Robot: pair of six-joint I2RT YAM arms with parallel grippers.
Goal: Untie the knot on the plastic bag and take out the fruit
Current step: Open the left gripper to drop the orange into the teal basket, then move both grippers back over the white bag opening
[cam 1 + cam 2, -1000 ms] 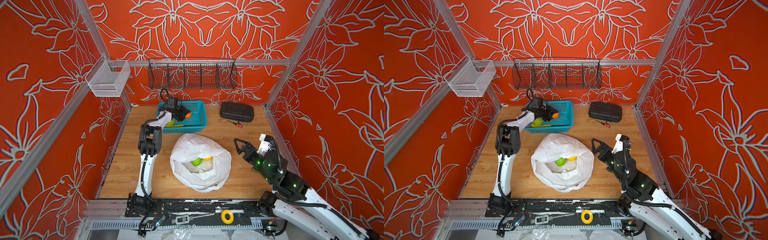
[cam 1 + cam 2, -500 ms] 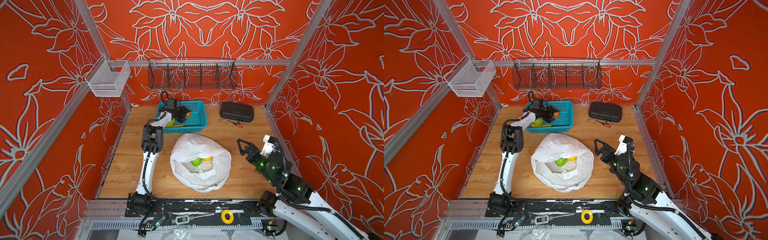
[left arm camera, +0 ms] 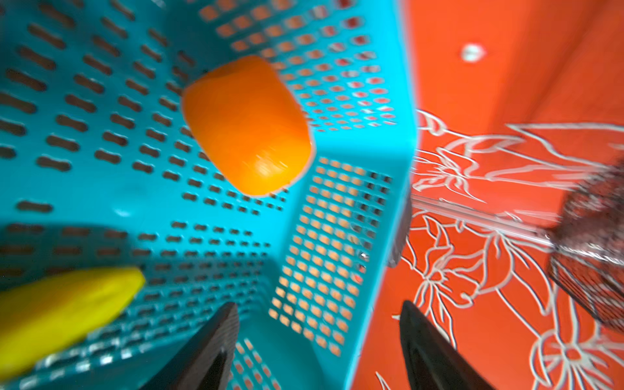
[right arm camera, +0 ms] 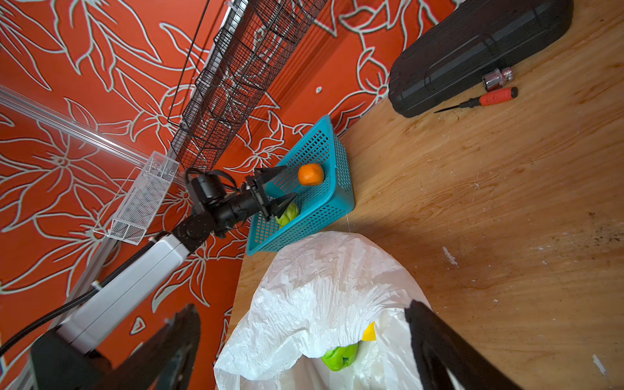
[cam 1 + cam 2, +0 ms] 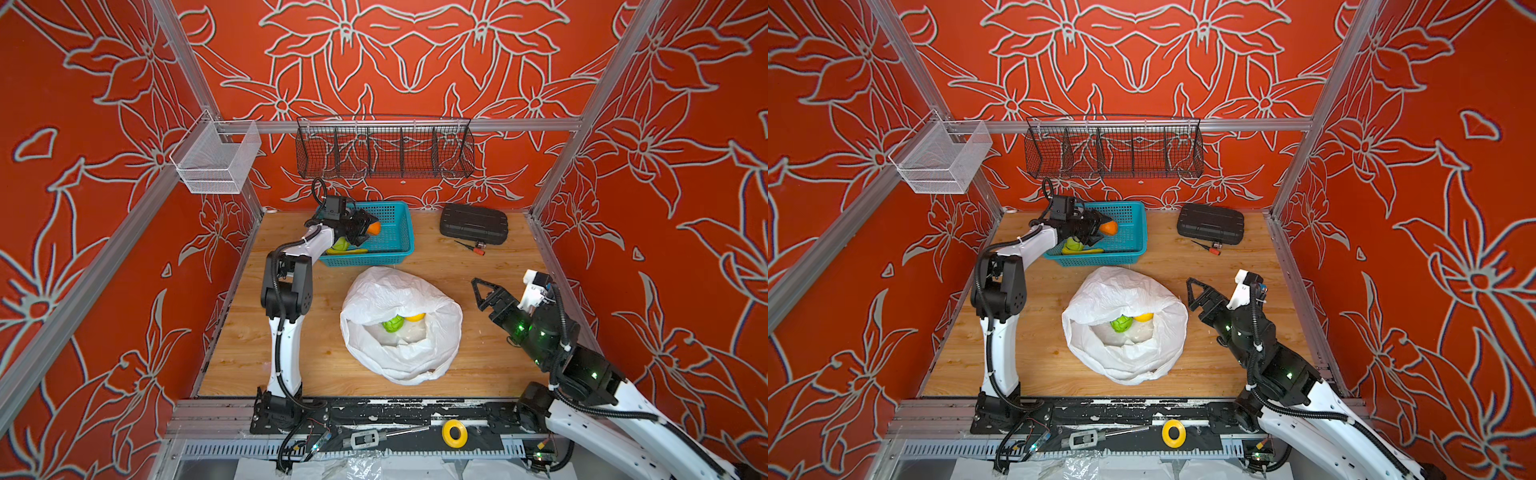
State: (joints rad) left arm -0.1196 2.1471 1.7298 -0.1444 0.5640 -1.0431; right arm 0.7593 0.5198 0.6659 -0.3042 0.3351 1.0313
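With the crinkly white plastic bag [image 5: 399, 286] untied and an orange fruit [image 5: 375, 228] basketed, green fruit [image 5: 392, 324] and yellow fruit [image 5: 414, 317] are left inside, left gripper [image 4: 290, 180] and right gripper [image 5: 478, 294] held open.

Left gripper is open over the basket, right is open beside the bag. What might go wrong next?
1. The plastic bag folds its rim over the green fruit and yellow fruit. The open right gripper, reaching in, may pinch film instead and drag the whole bag.
2. The left gripper hangs close over the teal basket beside the orange. A careless pull-back might hook the basket wall or knock fruit out.
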